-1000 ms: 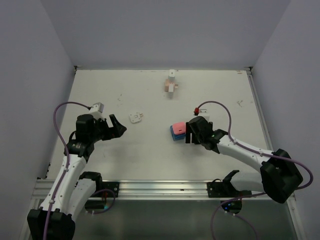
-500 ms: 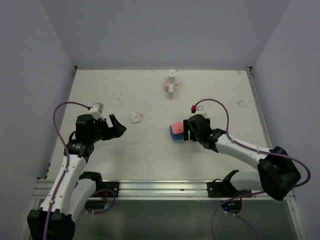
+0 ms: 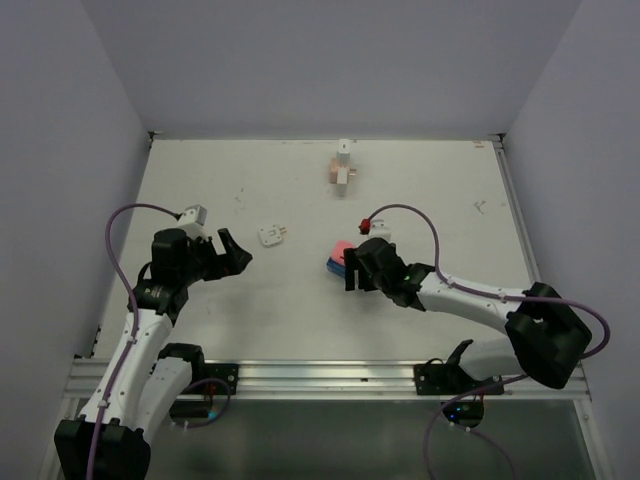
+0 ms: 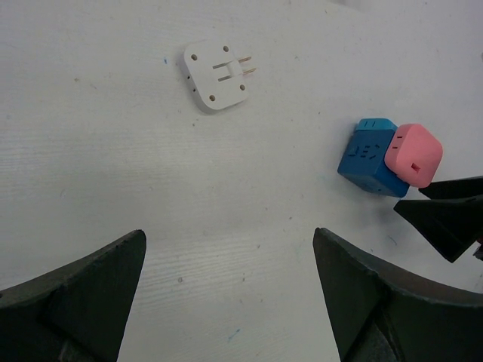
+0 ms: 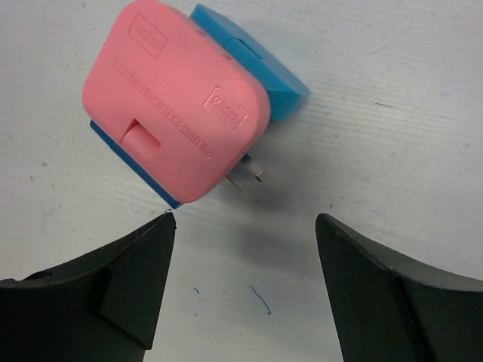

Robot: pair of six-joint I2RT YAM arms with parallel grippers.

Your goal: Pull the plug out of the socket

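- Two joined blocks are the task's object: a pink rounded-square plastic plug seated on a blue plastic socket cube. They lie about mid-table, slightly right of centre, resting on the surface.
- Handling (judged): both shells look hard, stiff, light and smooth. The pair would probably slide rather than stay put under a pull, so one block needs pinning while the other is drawn away. The flat opposite sides of the pink shell offer the best hold; its rounded corners may slip.
- Metal prongs show at one edge of the pink block. How deep they sit cannot be told.
- Right gripper: jaws spread with nothing between them, one tip against the pair and pushing it to the left.
- Left gripper: jaws wide apart and empty, well to the left of the pair.
- Surface: matt off-white tabletop, flat, lightly scuffed and pen-marked. It looks low in friction.
- Also on it: a white flat square adapter plate with two pins, left of the pair and apart from it, and a small white-and-tan block toward the far edge.
- Room: plain pale grey walls close in the left, far and right sides. An aluminium rail runs along the near edge.
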